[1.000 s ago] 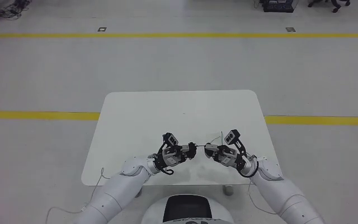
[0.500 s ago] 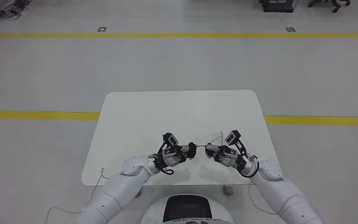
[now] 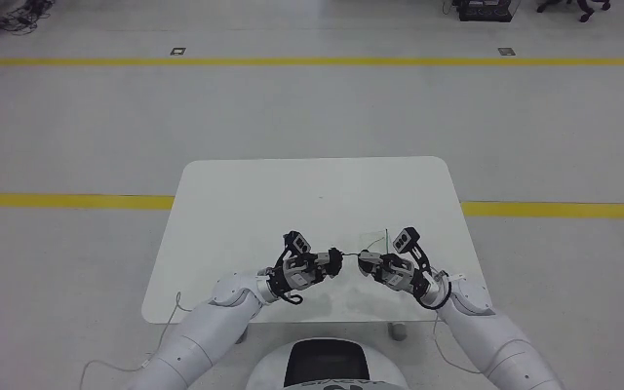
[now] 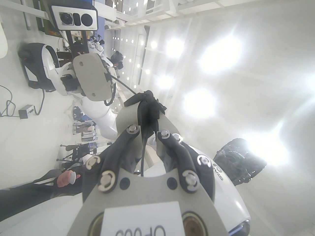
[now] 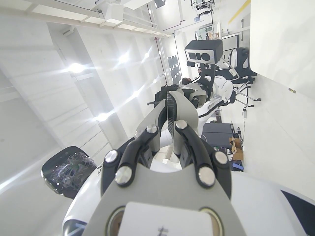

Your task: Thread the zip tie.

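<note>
Above the front part of the white table (image 3: 244,214) my two grippers face each other, tips a short gap apart. The left gripper (image 3: 334,258) is shut on a thin black zip tie (image 3: 347,255) that bridges the gap to the right gripper (image 3: 362,258). In the left wrist view the black strap (image 4: 143,146) runs down between the shut fingers, with a dark bunched end at the left gripper's (image 4: 147,109) tip. The right gripper (image 5: 169,104) has its fingers pressed together, one ribbed pad (image 5: 171,116) showing. A thin pale strand (image 3: 376,237) arcs up beside the right gripper.
The tabletop around and behind the grippers is bare white, its front edge (image 3: 292,320) just under the forearms. Grey floor with yellow lines (image 3: 88,201) surrounds the table.
</note>
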### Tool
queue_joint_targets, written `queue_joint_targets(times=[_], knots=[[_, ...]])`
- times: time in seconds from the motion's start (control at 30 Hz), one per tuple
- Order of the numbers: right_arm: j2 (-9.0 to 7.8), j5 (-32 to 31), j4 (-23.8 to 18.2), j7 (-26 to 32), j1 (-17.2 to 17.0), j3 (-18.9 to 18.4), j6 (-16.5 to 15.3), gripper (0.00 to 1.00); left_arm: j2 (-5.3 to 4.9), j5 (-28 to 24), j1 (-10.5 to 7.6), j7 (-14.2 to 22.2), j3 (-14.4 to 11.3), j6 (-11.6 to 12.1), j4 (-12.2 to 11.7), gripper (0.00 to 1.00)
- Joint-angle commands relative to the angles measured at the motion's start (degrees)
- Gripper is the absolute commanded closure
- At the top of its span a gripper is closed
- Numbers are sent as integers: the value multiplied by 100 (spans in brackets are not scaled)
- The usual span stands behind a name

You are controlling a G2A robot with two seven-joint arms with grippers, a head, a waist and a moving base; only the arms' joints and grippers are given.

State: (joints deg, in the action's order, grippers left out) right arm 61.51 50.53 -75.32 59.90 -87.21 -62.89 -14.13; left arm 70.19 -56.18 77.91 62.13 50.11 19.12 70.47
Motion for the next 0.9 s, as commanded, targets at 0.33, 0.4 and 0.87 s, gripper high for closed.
queue_joint_targets(times=[0.33,0.4,0.87], knots=[[31,-64,19,-1,-13,-39,34,100,0,0,0,0,0,0,0,100],[35,-73,24,0,-13,-46,40,100,0,0,0,0,0,0,0,100],[73,-140,65,5,-11,-73,77,100,0,0,0,0,0,0,0,100]])
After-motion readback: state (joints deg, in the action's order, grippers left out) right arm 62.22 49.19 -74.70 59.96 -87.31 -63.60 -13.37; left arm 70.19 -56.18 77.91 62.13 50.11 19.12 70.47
